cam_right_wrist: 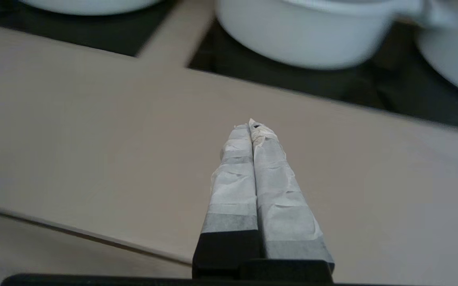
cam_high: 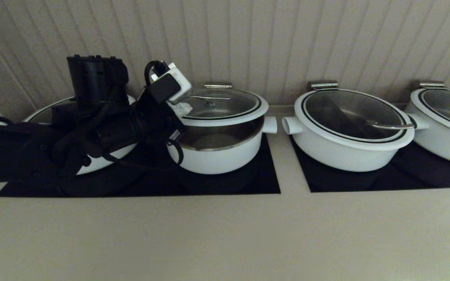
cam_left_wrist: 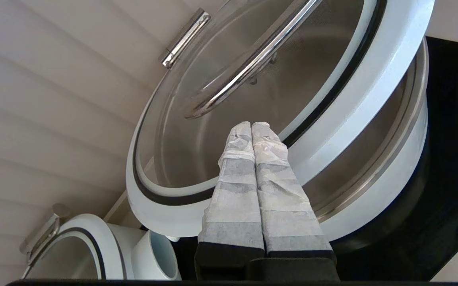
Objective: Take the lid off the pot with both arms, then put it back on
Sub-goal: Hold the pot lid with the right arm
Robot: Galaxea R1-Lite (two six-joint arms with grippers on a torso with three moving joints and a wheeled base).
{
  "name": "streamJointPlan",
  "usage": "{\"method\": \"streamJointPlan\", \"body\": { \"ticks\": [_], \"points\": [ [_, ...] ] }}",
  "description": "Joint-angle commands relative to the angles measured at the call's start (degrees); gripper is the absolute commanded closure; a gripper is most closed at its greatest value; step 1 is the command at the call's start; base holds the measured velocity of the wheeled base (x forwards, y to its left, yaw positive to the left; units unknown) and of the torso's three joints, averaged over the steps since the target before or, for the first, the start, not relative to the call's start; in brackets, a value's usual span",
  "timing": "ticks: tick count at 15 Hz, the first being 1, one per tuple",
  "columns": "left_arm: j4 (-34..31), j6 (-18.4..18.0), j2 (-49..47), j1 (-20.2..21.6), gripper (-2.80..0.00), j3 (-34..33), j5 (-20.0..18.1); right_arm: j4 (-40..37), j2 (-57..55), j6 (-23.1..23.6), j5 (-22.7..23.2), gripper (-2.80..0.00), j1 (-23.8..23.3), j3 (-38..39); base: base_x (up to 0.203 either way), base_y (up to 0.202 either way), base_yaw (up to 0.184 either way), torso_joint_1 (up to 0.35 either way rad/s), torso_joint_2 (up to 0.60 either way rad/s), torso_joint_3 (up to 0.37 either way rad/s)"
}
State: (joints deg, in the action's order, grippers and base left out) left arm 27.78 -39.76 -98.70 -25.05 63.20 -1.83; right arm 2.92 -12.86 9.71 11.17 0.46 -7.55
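Note:
A white pot (cam_high: 219, 158) stands on a black mat. Its glass lid (cam_high: 225, 104) with a white rim is tilted up at the front and hinged at the back, so a gap shows the steel inside. My left gripper (cam_high: 179, 109) is at the lid's left edge. In the left wrist view it (cam_left_wrist: 251, 125) is shut with nothing between the taped fingers (cam_left_wrist: 270, 174), which lie across the lid's rim (cam_left_wrist: 356, 91), near the metal handle (cam_left_wrist: 253, 63). My right gripper (cam_right_wrist: 251, 124) is shut and empty, low over the counter in front of the pots, outside the head view.
A second lidded white pot (cam_high: 350, 132) stands to the right, a third (cam_high: 443, 121) at the far right, and another (cam_high: 43, 114) behind my left arm. Black mats (cam_high: 266, 179) lie under them. A panelled wall is close behind. Beige counter (cam_high: 225, 234) runs along the front.

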Motion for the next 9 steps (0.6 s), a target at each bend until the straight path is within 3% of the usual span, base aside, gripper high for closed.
{"method": "streamJointPlan", "body": {
  "ticks": [1, 9],
  "points": [
    [0.2, -0.1, -0.2, 0.0, 0.00, 0.1, 0.0, 3.4, -10.0, 1.7, 2.8, 0.00, 0.6, -1.3, 0.000, 0.000, 0.000, 0.000, 0.00, 0.000],
    [0.2, 0.9, 0.3, 0.1, 0.00, 0.3, 0.1, 30.2, -46.4, 7.5, 19.0, 0.00, 1.9, -3.9, 0.000, 0.000, 0.000, 0.000, 0.00, 0.000]
  ]
}}
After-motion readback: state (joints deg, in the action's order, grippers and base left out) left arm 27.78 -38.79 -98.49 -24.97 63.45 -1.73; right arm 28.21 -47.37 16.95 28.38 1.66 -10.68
